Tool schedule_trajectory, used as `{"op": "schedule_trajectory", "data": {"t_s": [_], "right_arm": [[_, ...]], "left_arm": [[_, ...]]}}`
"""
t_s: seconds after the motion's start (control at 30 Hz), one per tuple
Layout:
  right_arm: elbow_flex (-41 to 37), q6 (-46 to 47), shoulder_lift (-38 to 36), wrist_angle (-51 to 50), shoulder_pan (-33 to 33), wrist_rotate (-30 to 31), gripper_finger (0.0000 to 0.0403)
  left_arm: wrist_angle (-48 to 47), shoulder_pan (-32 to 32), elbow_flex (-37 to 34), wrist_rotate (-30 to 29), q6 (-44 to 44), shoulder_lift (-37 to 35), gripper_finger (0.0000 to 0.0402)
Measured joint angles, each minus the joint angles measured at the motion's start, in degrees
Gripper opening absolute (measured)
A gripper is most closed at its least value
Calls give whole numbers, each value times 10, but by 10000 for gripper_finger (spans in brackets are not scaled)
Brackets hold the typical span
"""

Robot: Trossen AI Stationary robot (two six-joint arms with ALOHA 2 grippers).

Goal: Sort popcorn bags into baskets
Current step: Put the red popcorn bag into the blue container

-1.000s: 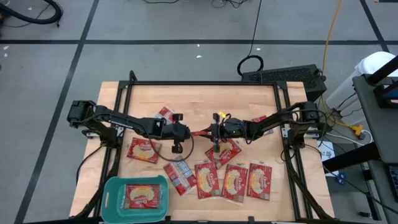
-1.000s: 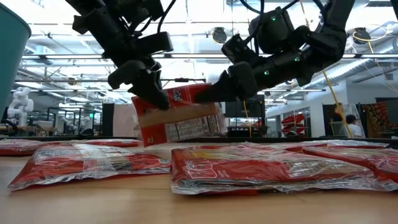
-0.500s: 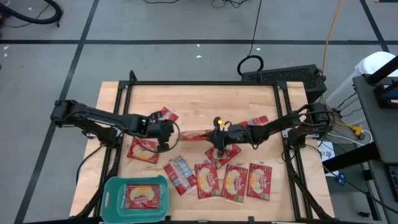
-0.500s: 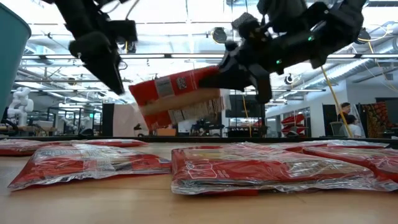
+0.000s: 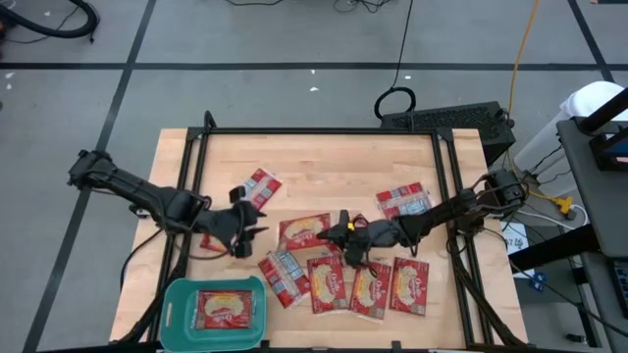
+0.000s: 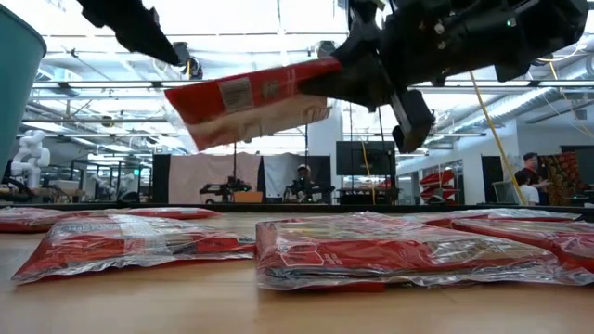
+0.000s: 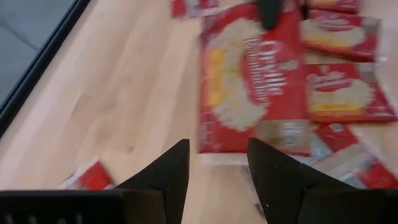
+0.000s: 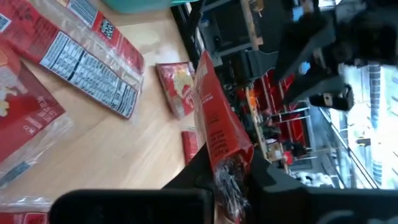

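High view puts my right end effector [image 5: 345,233] mid-bench, pinching one popcorn bag [image 5: 306,230] by its edge above the others; my left end effector [image 5: 238,227] hangs narrowly parted and empty. I should carry it level to the basket [image 5: 179,298] at the front-left corner

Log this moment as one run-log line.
right gripper: shut on flat red popcorn bag, lifted above table | left gripper: open, empty | teal-green plastic basket: one bag inside
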Motion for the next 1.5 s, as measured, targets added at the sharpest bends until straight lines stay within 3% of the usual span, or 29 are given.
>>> {"op": "schedule_trajectory", "data": {"t_s": [0.2, 0.47, 0.83, 0.93, 1.07, 1.27, 1.5], "right_arm": [[42, 54, 0, -8, 2, 15, 20], [139, 203, 0, -123, 3, -3, 18], [227, 402, 33, -149, -2, 16, 19], [250, 438, 50, -155, -2, 31, 19], [277, 465, 61, -153, 0, 31, 19], [282, 487, 61, -149, 2, 26, 19], [281, 539, 61, -158, 5, 20, 19]], "left_arm": [[47, -49, 0, -34, -1, 0, 166], [106, -102, 0, -109, 56, 0, 172], [134, -124, 52, -115, 122, 18, 276], [105, -125, 81, -97, 110, 38, 286], [-1, -120, 145, -94, 58, 81, 255], [-172, -118, 244, -93, -28, 142, 170], [-244, -117, 300, -80, -39, 188, 58]]}}
